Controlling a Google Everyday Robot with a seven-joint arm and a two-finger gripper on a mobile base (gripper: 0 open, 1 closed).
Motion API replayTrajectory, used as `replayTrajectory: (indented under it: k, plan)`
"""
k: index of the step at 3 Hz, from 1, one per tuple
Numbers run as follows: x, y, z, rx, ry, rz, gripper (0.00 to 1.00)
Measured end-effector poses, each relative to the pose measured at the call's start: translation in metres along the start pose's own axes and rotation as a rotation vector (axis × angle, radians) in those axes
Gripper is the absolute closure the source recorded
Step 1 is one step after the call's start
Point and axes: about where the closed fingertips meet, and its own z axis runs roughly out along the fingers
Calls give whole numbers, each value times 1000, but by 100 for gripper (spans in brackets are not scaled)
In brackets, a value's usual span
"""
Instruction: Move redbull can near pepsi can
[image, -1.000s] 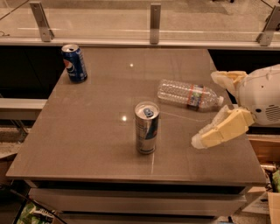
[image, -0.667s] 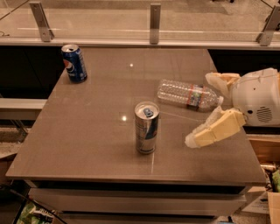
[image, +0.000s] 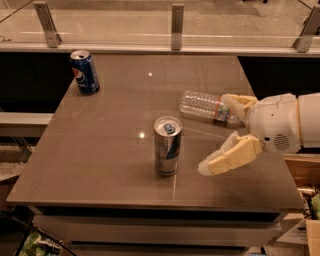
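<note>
- Redbull can (image: 167, 146): upright, mid-counter (image: 110, 145), nearer the front edge.
- Pepsi can (image: 85, 72): upright, far left corner.
- Claw (image: 214, 134): fingers apart, empty, right edge, near redbull can.
- Plastic bottle (image: 202, 106): lying behind claw.

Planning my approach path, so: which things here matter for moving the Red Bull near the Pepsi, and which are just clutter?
Job: silver can, upright in the middle of the table; blue can, upright at the far left corner; claw, open, right of the silver can, not touching it.
Clutter: plastic bottle, lying on its side just beyond the claw.
</note>
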Motion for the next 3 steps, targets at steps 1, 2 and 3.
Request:
replayTrajectory:
  k: [1,2,3]
  plan:
    - [9,8,14,-24,-52,17,0]
    - [14,14,27,-47,-102,25,0]
    - [15,17,41,-71,-163,23,0]
